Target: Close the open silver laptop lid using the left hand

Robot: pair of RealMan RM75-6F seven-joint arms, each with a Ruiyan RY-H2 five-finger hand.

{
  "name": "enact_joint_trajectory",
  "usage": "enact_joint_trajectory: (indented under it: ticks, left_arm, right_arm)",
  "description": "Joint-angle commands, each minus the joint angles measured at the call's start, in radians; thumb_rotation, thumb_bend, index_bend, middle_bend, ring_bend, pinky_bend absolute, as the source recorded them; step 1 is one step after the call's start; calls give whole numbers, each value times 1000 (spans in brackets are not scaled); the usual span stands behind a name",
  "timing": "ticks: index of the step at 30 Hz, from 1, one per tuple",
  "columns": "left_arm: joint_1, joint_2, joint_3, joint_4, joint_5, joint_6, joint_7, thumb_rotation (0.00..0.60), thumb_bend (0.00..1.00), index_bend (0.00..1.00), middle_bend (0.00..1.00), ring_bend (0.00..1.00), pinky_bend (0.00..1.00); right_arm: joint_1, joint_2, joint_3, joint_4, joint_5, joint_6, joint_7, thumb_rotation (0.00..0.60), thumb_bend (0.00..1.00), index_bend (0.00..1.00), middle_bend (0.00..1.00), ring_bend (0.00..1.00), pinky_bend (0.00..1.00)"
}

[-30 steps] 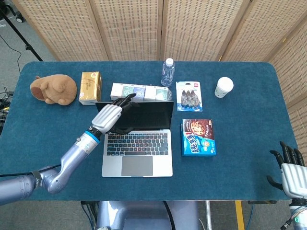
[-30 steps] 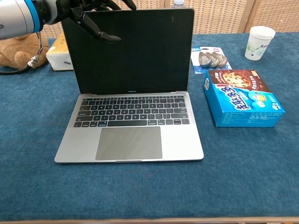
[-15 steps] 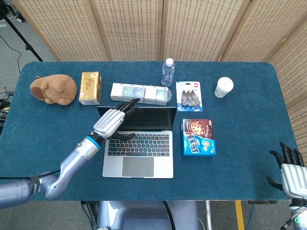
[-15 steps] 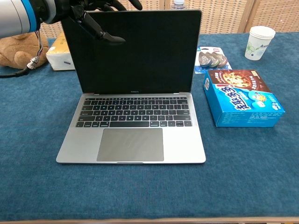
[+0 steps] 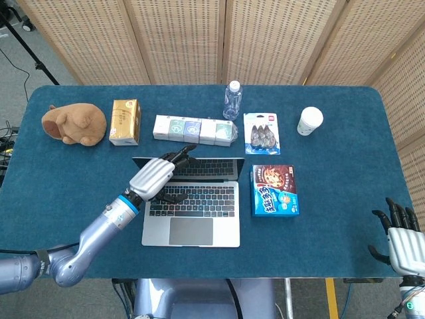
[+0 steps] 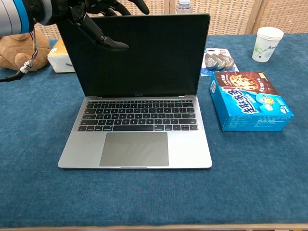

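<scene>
The silver laptop point(image 5: 191, 222) stands open at the table's middle, its dark screen point(image 6: 144, 53) nearly upright behind the keyboard point(image 6: 137, 120). My left hand point(image 5: 154, 177) rests on the lid's top left corner, fingers point(image 6: 137, 5) hooked over the top edge. Its thumb point(image 6: 111, 44) hangs in front of the screen. I cannot tell if the thumb touches the glass. My right hand point(image 5: 403, 240) hovers off the table's near right corner, fingers spread and holding nothing.
A blue cookie box point(image 5: 274, 191) lies just right of the laptop. Behind the lid are a row of small cartons point(image 5: 194, 129), a yellow box point(image 5: 125, 121), a water bottle point(image 5: 232, 100), a blister pack point(image 5: 261, 133) and a paper cup point(image 5: 309, 121). A plush toy point(image 5: 74, 123) sits far left.
The lid has tipped forward toward the keyboard, and my left hand has come nearer with its top edge. The laptop base slid slightly. The right hand stayed put.
</scene>
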Motion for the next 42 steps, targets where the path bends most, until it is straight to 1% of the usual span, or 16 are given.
enact_joint_trajectory:
  ticks: [1, 6, 18, 42]
  left_arm:
    - [0, 5, 4, -11, -9, -8, -4, 600, 251, 233, 44, 166, 198]
    - [2, 12, 11, -28, -13, -10, 0, 600, 250, 233, 45, 166, 199]
    - [2, 49, 9, -99, -25, -25, -11, 600, 251, 233, 46, 174, 211]
    - [7, 92, 31, -202, -43, -32, -1, 600, 251, 234, 46, 174, 218]
  right_arm:
    - [-1, 1, 0, 0, 2, 0, 0, 600, 240, 214, 0, 0, 0]
    - [-2, 2, -2, 1, 4, -2, 0, 600, 240, 215, 0, 0, 0]
    - [-3, 1, -5, -1, 11, -9, -3, 600, 240, 216, 0, 0, 0]
    - [-8, 7, -6, -8, 17, -9, -8, 600, 240, 217, 0, 0, 0]
